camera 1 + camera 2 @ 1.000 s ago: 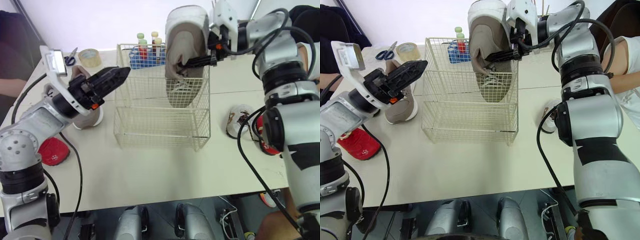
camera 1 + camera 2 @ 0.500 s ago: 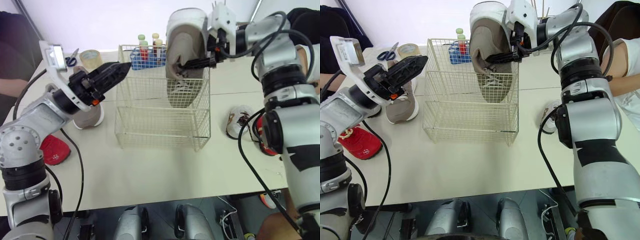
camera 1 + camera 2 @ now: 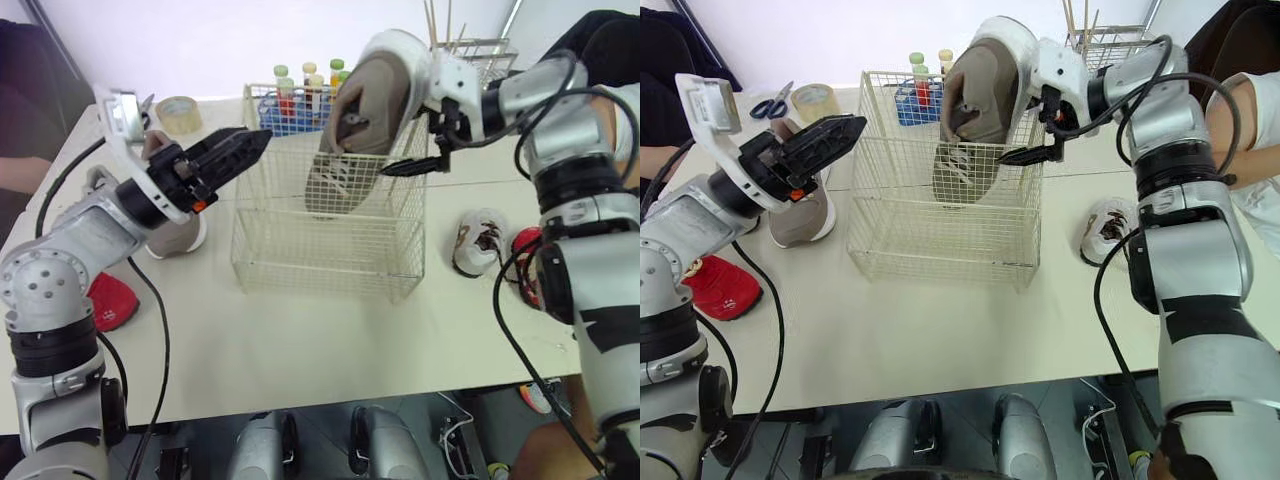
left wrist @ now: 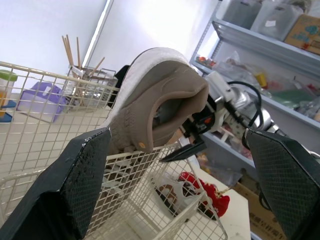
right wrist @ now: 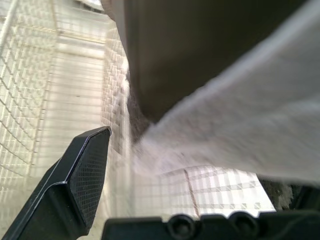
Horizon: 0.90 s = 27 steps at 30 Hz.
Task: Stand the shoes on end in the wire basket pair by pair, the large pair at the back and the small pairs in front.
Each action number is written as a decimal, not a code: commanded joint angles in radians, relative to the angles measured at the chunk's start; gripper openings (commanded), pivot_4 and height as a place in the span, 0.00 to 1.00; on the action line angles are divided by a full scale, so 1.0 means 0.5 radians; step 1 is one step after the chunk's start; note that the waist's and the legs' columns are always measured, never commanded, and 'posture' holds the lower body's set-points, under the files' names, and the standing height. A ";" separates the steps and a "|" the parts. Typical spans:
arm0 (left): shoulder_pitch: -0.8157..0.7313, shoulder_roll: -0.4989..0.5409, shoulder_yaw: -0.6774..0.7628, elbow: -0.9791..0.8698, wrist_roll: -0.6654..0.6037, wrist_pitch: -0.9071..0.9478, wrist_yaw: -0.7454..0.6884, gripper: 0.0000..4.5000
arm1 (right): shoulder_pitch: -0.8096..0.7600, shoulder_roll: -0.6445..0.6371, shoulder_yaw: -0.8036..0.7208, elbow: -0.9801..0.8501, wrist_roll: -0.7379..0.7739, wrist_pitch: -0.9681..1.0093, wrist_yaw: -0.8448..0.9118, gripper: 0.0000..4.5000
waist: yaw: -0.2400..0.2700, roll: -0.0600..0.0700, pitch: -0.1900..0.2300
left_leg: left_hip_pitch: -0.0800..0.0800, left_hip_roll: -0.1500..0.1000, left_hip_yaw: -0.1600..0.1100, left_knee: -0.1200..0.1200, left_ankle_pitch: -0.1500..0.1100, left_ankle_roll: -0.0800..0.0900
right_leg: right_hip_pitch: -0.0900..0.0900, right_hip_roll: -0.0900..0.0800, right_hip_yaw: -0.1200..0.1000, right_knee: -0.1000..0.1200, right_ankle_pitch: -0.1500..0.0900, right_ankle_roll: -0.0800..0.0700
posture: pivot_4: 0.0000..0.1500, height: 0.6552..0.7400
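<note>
Shoe [image 3: 365, 110], large and taupe, leans toe-down in the far right of the wire basket [image 3: 300, 275] in the head view, with the right gripper [image 3: 400, 165] just right of it. In the left wrist view the left gripper [image 4: 176, 134] is spread wide at the basket's far left corner. In the right wrist view the right gripper's fingers [image 5: 82, 170] are spread, the sole close by.

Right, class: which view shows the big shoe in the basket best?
Right eye view: the whole shoe shows, leaning in the basket. The left eye view matches it. The left wrist view gives its heel end; the right wrist view a close slice.
</note>
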 commanded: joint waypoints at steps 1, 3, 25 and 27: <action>-0.068 -0.011 -0.008 -0.018 0.000 -0.019 -0.015 1.00 | -0.125 -0.078 -0.116 -0.158 0.069 0.052 -0.060 0.99 | -0.005 0.002 0.002 | 0.000 0.000 0.000 0.000 0.000 0.000 | -0.001 0.000 0.000 0.000 0.000 0.000 | 1.00 1.00; -0.074 -0.016 -0.012 -0.014 0.003 -0.016 -0.018 1.00 | -0.170 -0.102 -0.143 -0.184 0.085 0.081 -0.077 0.99 | -0.010 0.007 0.005 | 0.000 0.001 0.000 0.000 0.000 0.000 | -0.002 0.001 0.000 0.002 0.000 0.000 | 1.00 1.00; -0.013 0.080 0.050 -0.016 0.011 0.012 -0.024 1.00 | 0.421 0.201 -0.933 -1.820 0.674 1.752 -1.355 0.99 | 0.000 0.009 0.007 | -0.004 0.001 0.001 0.000 0.000 0.000 | -0.006 0.000 0.000 0.004 0.000 0.000 | 1.00 1.00; -0.018 0.087 0.049 0.001 0.013 0.012 -0.033 1.00 | 0.589 0.380 -1.035 -2.226 0.719 1.910 -1.633 0.99 | 0.000 0.010 0.007 | -0.005 0.003 0.001 -0.001 0.000 0.000 | -0.010 0.001 0.000 0.006 0.000 0.000 | 1.00 1.00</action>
